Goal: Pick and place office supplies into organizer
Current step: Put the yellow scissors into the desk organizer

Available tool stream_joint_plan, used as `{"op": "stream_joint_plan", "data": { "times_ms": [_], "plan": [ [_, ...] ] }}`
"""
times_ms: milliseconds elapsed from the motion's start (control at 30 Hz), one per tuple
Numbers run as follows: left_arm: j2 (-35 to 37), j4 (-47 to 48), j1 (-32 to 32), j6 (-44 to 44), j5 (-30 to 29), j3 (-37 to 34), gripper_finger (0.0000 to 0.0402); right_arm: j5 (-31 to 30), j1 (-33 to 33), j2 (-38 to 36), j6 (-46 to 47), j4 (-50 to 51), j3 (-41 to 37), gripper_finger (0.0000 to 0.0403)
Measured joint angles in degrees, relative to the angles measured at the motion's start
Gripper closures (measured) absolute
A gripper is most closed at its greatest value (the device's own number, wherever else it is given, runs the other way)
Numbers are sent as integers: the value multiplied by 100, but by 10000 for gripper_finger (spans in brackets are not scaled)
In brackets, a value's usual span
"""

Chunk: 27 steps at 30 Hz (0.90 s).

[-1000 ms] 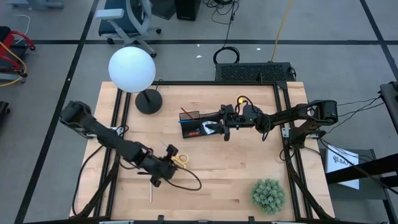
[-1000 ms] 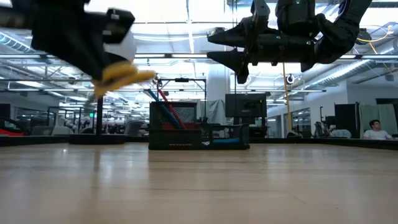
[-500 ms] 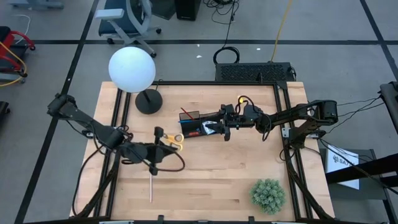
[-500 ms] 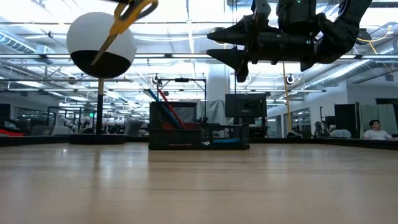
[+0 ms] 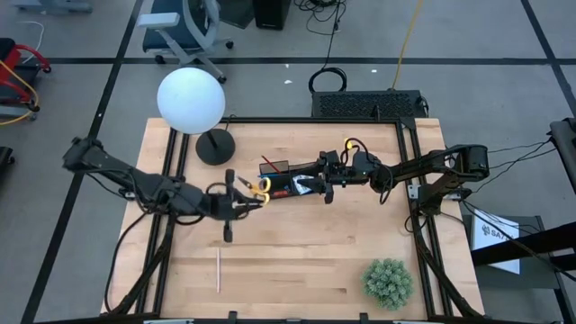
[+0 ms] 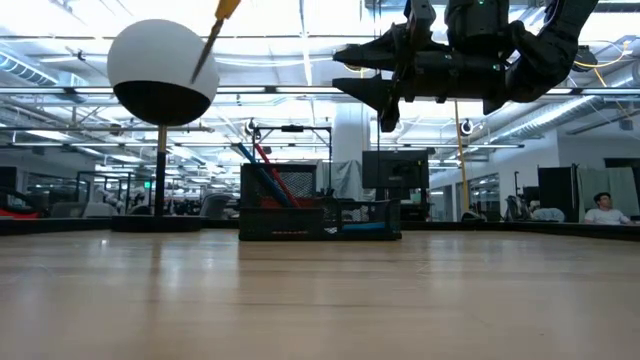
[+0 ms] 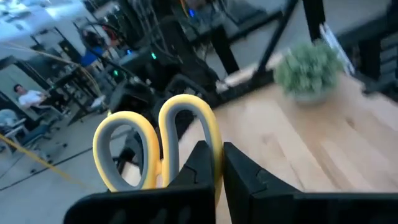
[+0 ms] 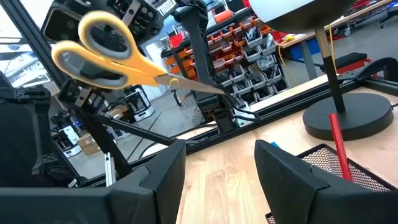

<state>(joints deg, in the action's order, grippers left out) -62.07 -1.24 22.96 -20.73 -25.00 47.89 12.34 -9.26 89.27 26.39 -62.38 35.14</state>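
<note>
My left gripper (image 5: 245, 200) is shut on the yellow-handled scissors (image 5: 258, 189), high above the table and just left of the organizer (image 5: 286, 185). The scissors' handles (image 8: 99, 43) face my right arm, and the blades (image 8: 189, 84) slant down toward the far left. The organizer, a black mesh tray, holds a red pen (image 8: 339, 143) and a blue one leaning in it. My right gripper (image 5: 306, 185) hovers open above the organizer (image 6: 320, 215), touching nothing. A pale pencil (image 5: 218, 270) lies flat on the table near the front. My left gripper pinches the outer side of one handle loop (image 7: 214, 140) of the scissors between its two fingers (image 7: 200, 165). The fingers come roughly level from the table's left. The scissors are lifted clear, with both loops sticking out past the fingertips and the blades slanting downward.
A white globe lamp (image 5: 191, 99) on a round black base (image 5: 214, 147) stands at the far left. A green spiky plant ball (image 5: 389, 282) sits at the near right corner. Bare wood lies between the pencil and the plant. People and shelving show in the room beyond.
My left gripper has risen and swung from near the table's front toward the far edge and the organizer, carrying the scissors. It has tipped up from pointing steeply down to nearly level. The scissors have climbed to the top of the low view.
</note>
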Motion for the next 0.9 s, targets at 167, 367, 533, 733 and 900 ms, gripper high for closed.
{"op": "stream_joint_plan", "data": {
  "times_ms": [167, 367, 533, 733, 900],
  "plan": [
    [247, -1208, -534, -59, 549, -689, 402, 20, 0, 0, 85, -23, -2, 216],
    [690, -3178, -1300, 141, 1516, -1703, 402, 146, 0, 0, 103, -59, -2, 216],
    [791, -4898, -1935, 598, 2357, -2500, 402, 142, 0, 0, 103, -132, -2, 216],
    [484, -6146, -2547, 1223, 2962, -3066, 402, 140, 0, 0, 72, -126, -2, 216],
    [-29, -6593, -2802, 1396, 3160, -3123, 402, 121, 0, 0, 21, -128, -2, 216]
  ]
}}
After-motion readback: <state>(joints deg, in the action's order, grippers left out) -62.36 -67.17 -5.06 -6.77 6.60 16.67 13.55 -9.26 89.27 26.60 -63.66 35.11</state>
